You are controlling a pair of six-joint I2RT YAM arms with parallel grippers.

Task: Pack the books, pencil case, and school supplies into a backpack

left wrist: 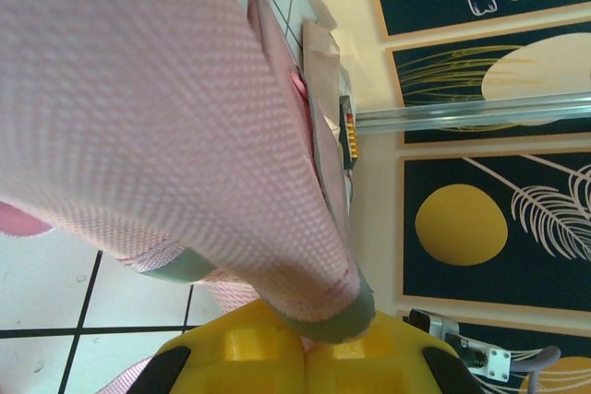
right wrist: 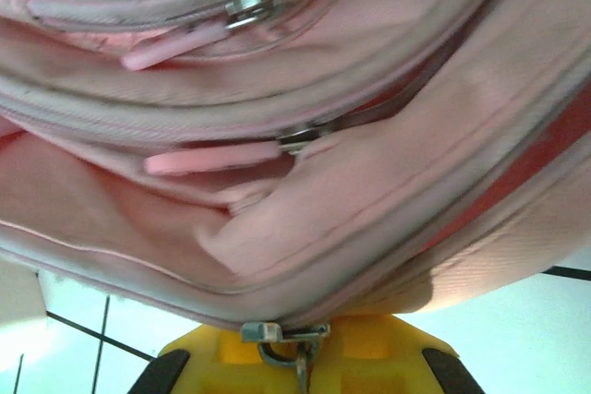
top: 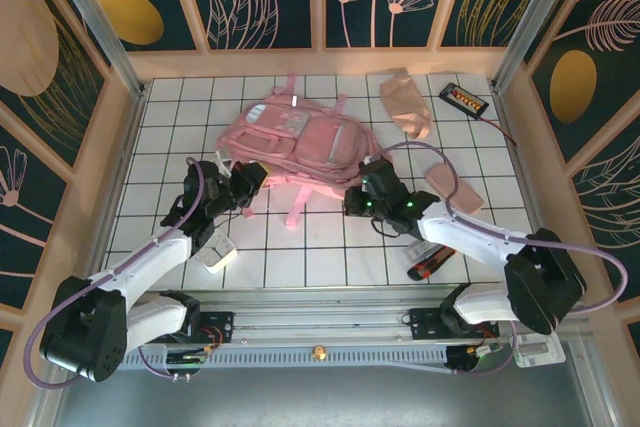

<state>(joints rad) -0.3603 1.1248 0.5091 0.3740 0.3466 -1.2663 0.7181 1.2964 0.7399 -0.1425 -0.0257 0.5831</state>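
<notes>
The large light-pink backpack [top: 300, 139] lies flat on the gridded table, mid-back. My left gripper [top: 250, 180] is at its near-left corner, shut on a pink strap [left wrist: 185, 117] whose grey-green end sits between the yellow jaws [left wrist: 305, 343]. My right gripper [top: 357, 197] is at the near-right corner, shut on a metal zipper pull [right wrist: 297, 350] hanging from the slider on the backpack's [right wrist: 305, 200] edge seam. A soft beige pouch [top: 405, 102], which looks like the pencil case, lies at the back right, apart from both grippers. The books are out of view.
A flat black device with orange buttons [top: 464, 99] and its cable lie at the back right corner. A peach oblong pad [top: 452, 187] rests by the right arm. A red-and-black item [top: 430, 265] sits near the right front, a small white item [top: 218, 253] near the left front. Wooden walls ring the table.
</notes>
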